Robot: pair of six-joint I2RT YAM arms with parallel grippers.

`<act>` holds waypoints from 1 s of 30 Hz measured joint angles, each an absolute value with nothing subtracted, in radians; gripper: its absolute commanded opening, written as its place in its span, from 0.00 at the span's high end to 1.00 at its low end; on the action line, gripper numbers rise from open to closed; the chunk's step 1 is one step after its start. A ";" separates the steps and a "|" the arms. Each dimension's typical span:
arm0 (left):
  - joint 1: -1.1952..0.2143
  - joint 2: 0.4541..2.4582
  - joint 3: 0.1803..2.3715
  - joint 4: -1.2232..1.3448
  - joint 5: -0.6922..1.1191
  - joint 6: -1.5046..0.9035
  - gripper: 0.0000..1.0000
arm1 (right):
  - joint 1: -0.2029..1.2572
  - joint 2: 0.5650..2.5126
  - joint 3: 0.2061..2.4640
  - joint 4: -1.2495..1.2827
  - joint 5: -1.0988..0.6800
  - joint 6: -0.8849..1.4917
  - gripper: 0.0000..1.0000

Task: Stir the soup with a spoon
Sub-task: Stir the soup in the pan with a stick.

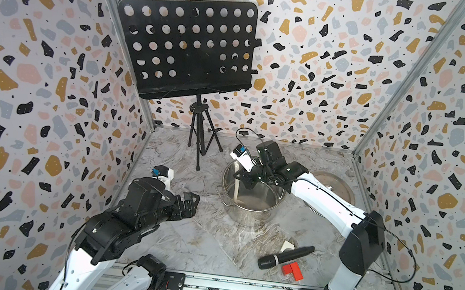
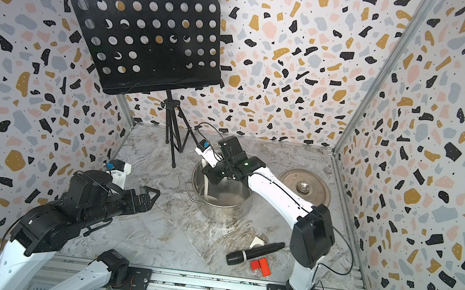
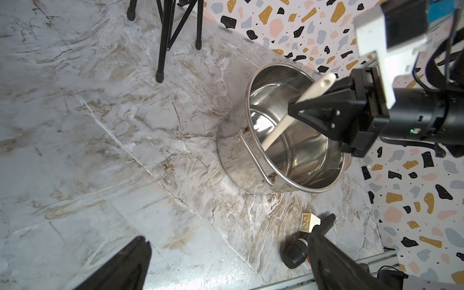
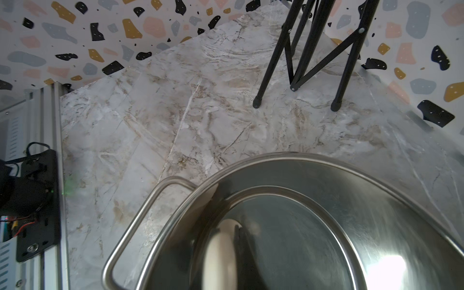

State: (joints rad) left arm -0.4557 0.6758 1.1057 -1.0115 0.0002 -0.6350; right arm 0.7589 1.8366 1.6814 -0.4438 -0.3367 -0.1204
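Note:
A steel pot (image 1: 249, 218) (image 2: 222, 214) stands mid-table, and its inside (image 3: 308, 160) looks like bare shiny steel; no soup shows in it. The cream-white spoon (image 1: 236, 190) (image 2: 206, 186) (image 3: 278, 129) (image 4: 221, 251) stands steeply in the pot, with its bowl down by the near-left wall. My right gripper (image 1: 243, 179) (image 2: 210, 176) (image 3: 292, 109) reaches over the rim and is shut on the spoon's handle. My left gripper (image 1: 191, 204) (image 2: 151, 199) (image 3: 236, 229) hovers open left of the pot, holding nothing.
A black music stand (image 1: 186, 48) on a tripod (image 1: 199, 144) stands at the back left. The pot's lid (image 1: 338, 190) lies behind my right arm. A black microphone (image 1: 286, 256), red blocks (image 1: 292, 271) and a cream block (image 1: 286, 246) lie near the front right.

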 measured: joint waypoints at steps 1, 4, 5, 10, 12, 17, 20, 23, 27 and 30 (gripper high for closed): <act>-0.456 0.673 1.106 -1.013 -0.002 -0.635 0.01 | 0.757 1.863 1.713 -0.447 -0.326 -0.120 1.00; -0.456 0.667 1.106 -1.024 -0.005 -0.635 0.01 | 0.739 1.933 1.799 -0.454 -0.301 -0.116 1.00; -0.456 0.665 1.106 -1.028 -0.007 -0.635 0.00 | 0.730 1.949 1.818 -0.455 -0.295 -0.112 1.00; -0.456 0.655 1.106 -1.043 -0.014 -0.635 0.01 | 0.658 1.967 1.835 -0.461 -0.260 -0.080 1.00; -0.456 0.650 1.106 -1.050 -0.018 -0.635 0.01 | 0.618 1.965 1.834 -0.463 -0.251 -0.064 1.00; -0.456 0.647 1.106 -1.056 -0.022 -0.635 0.00 | 0.524 1.906 1.755 -0.455 -0.253 -0.039 1.00; -0.456 0.647 1.106 -1.056 -0.028 -0.635 0.00 | 0.480 1.826 1.665 -0.461 -0.250 -0.041 1.00; -0.456 0.646 1.106 -1.056 -0.040 -0.634 0.01 | 0.450 1.729 1.560 -0.465 -0.259 -0.044 1.00; -0.456 0.634 1.106 -1.056 -0.062 -0.632 0.01 | 0.438 1.607 1.429 -0.459 -0.315 -0.044 1.00; -0.456 0.625 1.106 -1.056 -0.079 -0.631 0.01 | 0.438 1.536 1.340 -0.440 -0.374 -0.029 1.00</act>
State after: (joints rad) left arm -0.4557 0.6250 1.1065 -1.0557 -0.0792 -0.6308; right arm 0.4381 1.5356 1.3403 -0.4404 -0.3744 -0.0288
